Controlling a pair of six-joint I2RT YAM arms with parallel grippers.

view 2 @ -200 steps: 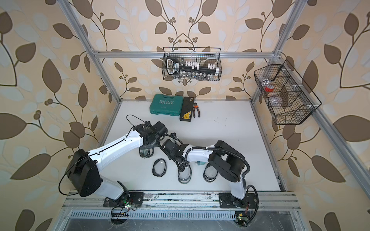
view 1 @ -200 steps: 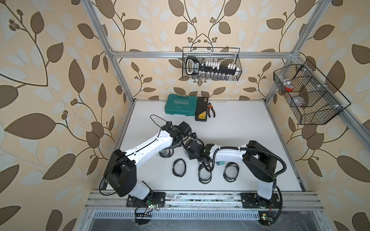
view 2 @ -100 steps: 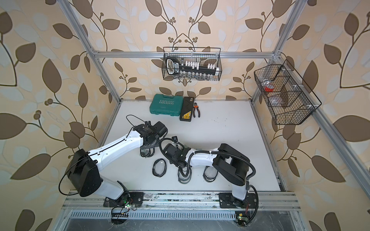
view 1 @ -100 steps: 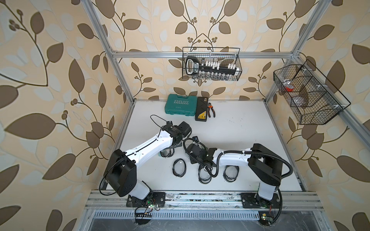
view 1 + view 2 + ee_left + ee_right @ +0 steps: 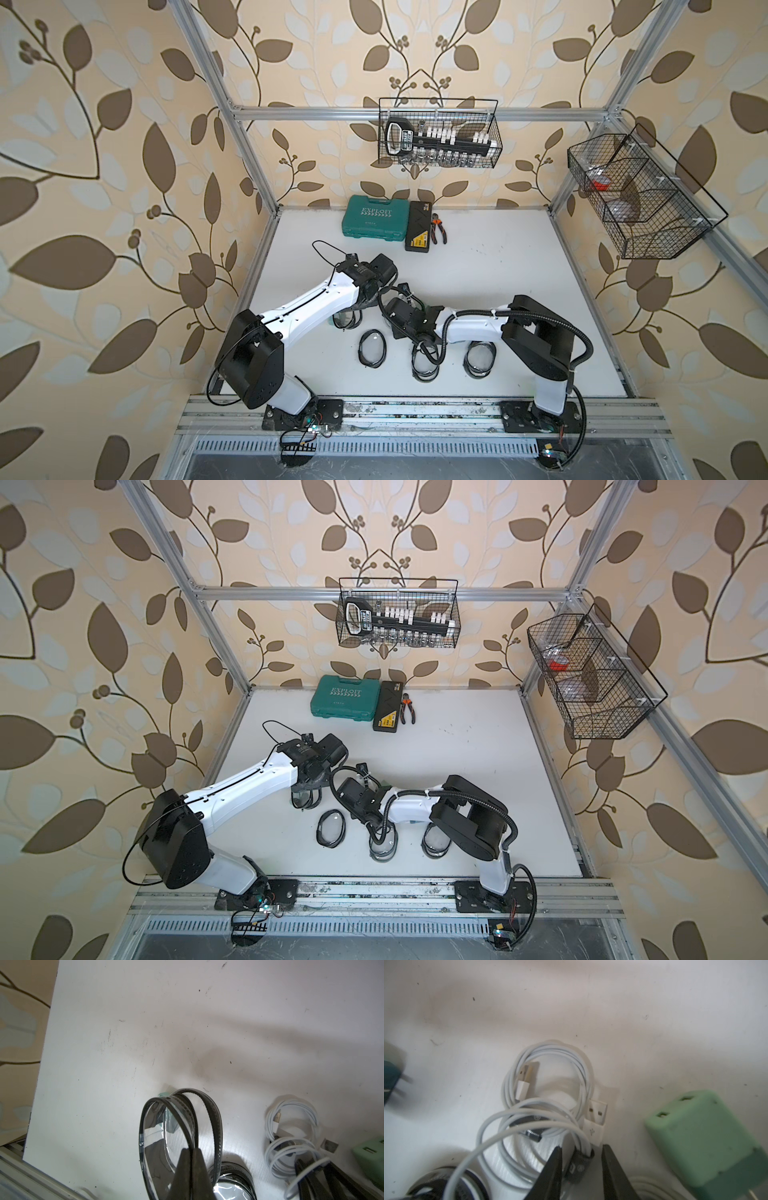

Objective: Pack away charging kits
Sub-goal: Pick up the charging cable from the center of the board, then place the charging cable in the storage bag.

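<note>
The left pincer (image 5: 191, 1150) is pressed together on the black zip rim of a clear pouch (image 5: 158, 1136). It holds the pouch on edge on the counter (image 5: 498, 270) with the mouth gaping. A teal shape shows through the plastic, but I cannot tell whether it sits inside or behind.

The right pincer (image 5: 582, 1146) stands spread on either side of a coiled white cable (image 5: 584, 1138), right at its black tie (image 5: 579, 1159), and is not yet pinching. This coil rests partly on a second cable (image 5: 550, 1047) lying flat, with a green plug adapter (image 5: 702, 1132) just beside them.

The step looks like taking this cable for the open pouch:
- Close on the tie itself, where all the strands are gathered, so no loop slips loose and springs open
- Lift straight up before travelling, since the lower coil touches this one and may drag along
- Avoid nudging the adapter while rising
- Hold the left pinch steady and the mouth wide
- Feed the coil in edge-first, in line with the oval opening

Three more pouches (image 5: 372, 349) lie flat near the front edge, so more kits likely remain
</note>
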